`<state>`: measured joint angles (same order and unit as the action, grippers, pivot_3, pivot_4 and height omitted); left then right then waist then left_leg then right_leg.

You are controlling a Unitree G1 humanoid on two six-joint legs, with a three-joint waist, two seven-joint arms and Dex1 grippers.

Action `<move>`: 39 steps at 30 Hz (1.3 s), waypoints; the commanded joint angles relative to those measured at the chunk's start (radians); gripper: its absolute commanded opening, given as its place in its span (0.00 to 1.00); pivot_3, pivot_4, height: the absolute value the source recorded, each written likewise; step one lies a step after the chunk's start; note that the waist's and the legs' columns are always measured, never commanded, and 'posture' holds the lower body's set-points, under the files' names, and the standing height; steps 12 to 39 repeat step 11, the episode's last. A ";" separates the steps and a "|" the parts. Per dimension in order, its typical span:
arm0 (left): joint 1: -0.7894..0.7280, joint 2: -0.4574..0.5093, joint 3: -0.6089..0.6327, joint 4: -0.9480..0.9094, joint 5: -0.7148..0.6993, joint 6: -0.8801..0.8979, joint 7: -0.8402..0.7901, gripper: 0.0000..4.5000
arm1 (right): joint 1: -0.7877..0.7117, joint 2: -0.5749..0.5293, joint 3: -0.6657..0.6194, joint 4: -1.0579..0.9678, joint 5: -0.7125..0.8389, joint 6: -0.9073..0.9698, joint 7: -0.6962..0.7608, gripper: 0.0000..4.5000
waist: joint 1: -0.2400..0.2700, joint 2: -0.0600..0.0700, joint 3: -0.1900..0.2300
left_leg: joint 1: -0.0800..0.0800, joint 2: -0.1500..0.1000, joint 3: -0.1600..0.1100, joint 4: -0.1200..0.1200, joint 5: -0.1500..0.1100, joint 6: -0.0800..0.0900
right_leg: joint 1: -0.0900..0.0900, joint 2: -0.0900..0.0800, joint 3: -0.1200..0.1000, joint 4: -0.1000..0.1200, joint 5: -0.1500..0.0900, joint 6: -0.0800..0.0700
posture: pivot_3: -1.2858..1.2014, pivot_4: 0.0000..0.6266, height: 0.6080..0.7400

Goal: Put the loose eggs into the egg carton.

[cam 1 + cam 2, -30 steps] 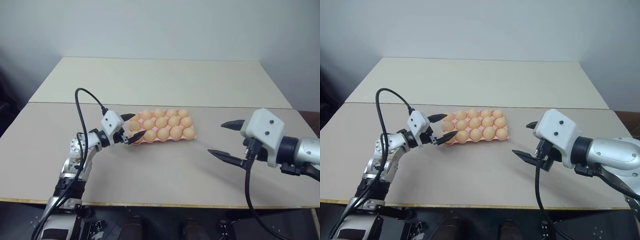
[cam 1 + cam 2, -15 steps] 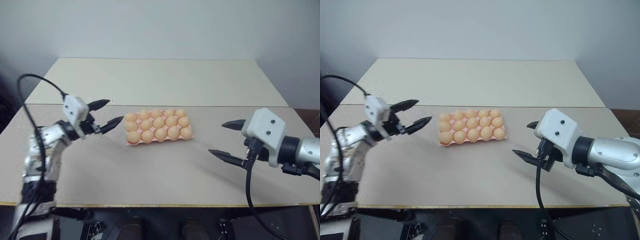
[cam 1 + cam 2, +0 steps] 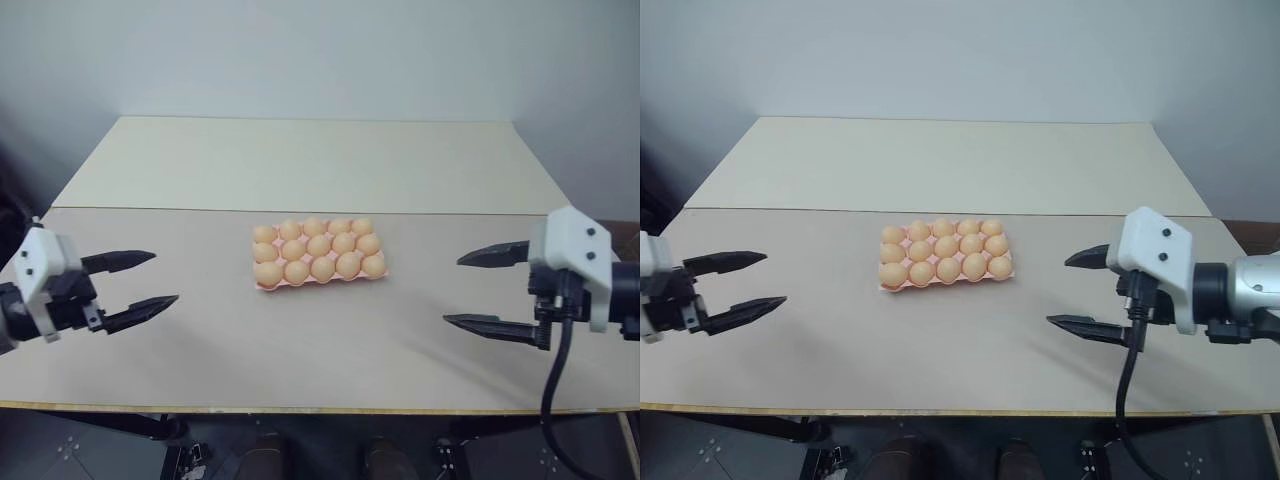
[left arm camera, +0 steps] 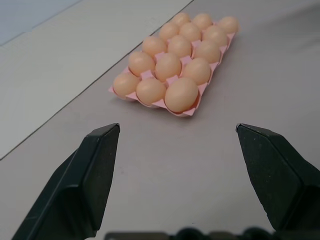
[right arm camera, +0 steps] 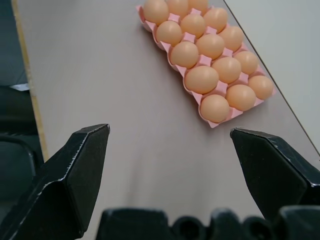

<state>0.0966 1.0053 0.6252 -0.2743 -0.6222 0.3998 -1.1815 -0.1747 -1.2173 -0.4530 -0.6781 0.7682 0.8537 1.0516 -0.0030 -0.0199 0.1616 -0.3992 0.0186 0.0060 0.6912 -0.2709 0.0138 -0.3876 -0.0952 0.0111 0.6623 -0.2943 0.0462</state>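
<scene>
Left gripper (image 3: 128, 285) is pulling back from the egg carton (image 3: 319, 283) toward the left table (image 3: 300, 340) edge, jaws spread, empty. Right gripper (image 3: 488, 292) is hanging wide open, well apart too. The eggs (image 3: 318, 251) are filling all fifteen cups mid-table. Risk: any re-approach is clipping the carton and jolting a seated egg loose.

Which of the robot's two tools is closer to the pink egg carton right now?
The right tool, narrowly. It hangs open off the egg carton's right end; the left tool, also open, is slightly farther off its left end.
</scene>
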 commanded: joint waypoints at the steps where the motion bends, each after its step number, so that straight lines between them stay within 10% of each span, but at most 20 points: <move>1: 0.035 0.028 0.089 -0.067 -0.021 0.042 -0.007 0.90 | 0.016 -0.014 -0.054 0.016 -0.008 -0.040 0.045 1.00 | 0.000 0.000 0.000 | 0.000 0.000 0.000 0.000 0.000 0.000 | 0.000 0.000 0.000 0.000 0.000 0.000 | 0.52 0.24 1.00; 39: 0.114 0.018 0.178 -0.167 -0.046 0.146 0.014 0.90 | 0.035 -0.037 -0.023 0.075 -0.056 -0.094 0.106 1.00 | -0.001 0.000 0.000 | 0.000 0.000 0.001 0.000 0.000 0.000 | 0.000 0.000 0.001 0.000 0.000 0.000 | 0.52 0.24 1.00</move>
